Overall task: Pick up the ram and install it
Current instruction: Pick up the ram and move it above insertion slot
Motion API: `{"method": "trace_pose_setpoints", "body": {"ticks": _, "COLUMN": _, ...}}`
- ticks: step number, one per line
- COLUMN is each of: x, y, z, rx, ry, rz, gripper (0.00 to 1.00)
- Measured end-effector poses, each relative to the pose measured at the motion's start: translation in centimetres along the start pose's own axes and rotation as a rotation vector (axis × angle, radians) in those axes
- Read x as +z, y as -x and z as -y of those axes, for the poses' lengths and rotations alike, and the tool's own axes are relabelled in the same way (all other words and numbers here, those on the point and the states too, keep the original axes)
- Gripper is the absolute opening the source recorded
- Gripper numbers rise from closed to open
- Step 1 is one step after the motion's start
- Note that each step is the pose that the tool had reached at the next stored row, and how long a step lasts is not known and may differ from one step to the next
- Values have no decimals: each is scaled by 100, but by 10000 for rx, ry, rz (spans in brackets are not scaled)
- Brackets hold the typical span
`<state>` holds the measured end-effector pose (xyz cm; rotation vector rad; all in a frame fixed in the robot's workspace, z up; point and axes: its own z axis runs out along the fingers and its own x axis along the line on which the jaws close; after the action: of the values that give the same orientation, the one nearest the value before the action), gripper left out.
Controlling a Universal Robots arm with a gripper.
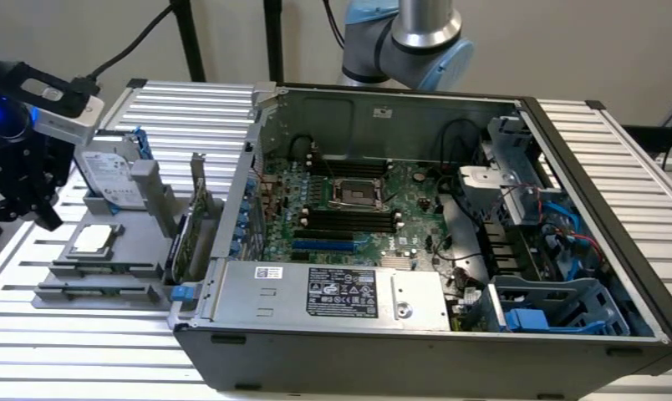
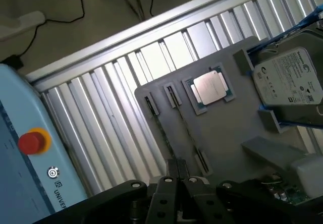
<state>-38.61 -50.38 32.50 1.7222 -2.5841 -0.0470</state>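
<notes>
The hand [image 2: 177, 176] hangs with its fingers pressed together and nothing visibly between them, over the near end of the grey parts tray [image 2: 227, 128]. Just ahead of it, a thin dark strip stands on edge between two end clips of the tray. I take this for the ram [image 2: 187, 131], though its green board cannot be made out.

It should be light, stiff and easily damaged, so it is best pinched across its flat faces near mid-length, clear of the contact edge.

Further along the tray lie the silver processor chip [image 2: 211, 87] and a hard drive [image 2: 290, 77]. The tray rests on a ribbed aluminium worktop [image 2: 106, 118], with the open computer case [image 1: 425, 334] and its motherboard [image 1: 358, 200] on the exterior view's right. A pale blue control box [image 2: 20, 148] with a red stop button stands near, and cables trail over the floor [image 2: 60, 12].
</notes>
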Motion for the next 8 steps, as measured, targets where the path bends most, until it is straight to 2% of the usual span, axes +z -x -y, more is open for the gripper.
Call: {"method": "trace_pose_setpoints", "body": {"ticks": 8, "x": 36, "y": 0, "z": 1, "rx": -1447, "ry": -20, "rz": -66, "gripper": 11}}
